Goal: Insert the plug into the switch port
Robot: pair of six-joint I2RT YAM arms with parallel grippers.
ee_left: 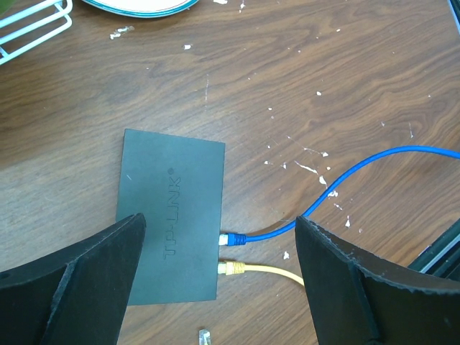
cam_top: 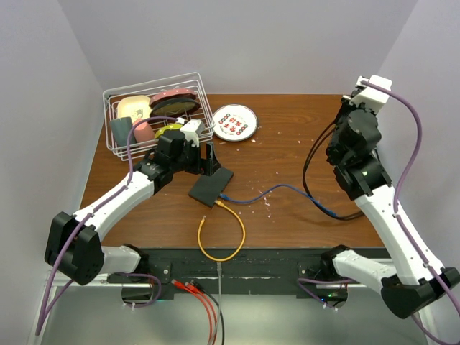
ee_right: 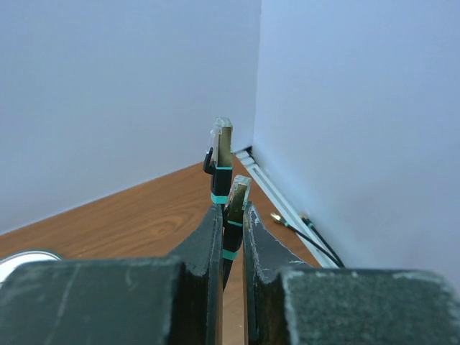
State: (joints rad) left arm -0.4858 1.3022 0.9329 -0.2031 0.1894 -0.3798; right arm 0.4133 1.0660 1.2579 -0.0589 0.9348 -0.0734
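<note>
Blue and yellow plugs sit in the switch; right claw at 3 o'clock pinches black plugs, uninserted; left claw spread over switch

A white wire basket of dishes sits beside a patterned plate on the crumb-flecked wooden table.

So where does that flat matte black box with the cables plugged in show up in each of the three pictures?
Top external: the flat matte black box lies left of centre on the brown wooden table, below the open left gripper.
Left wrist: lower left, between the fingers.
Right wrist: not in it.
Shared landmark: the blue cable plugged into the box's edge, beside the yellow cable.
</note>
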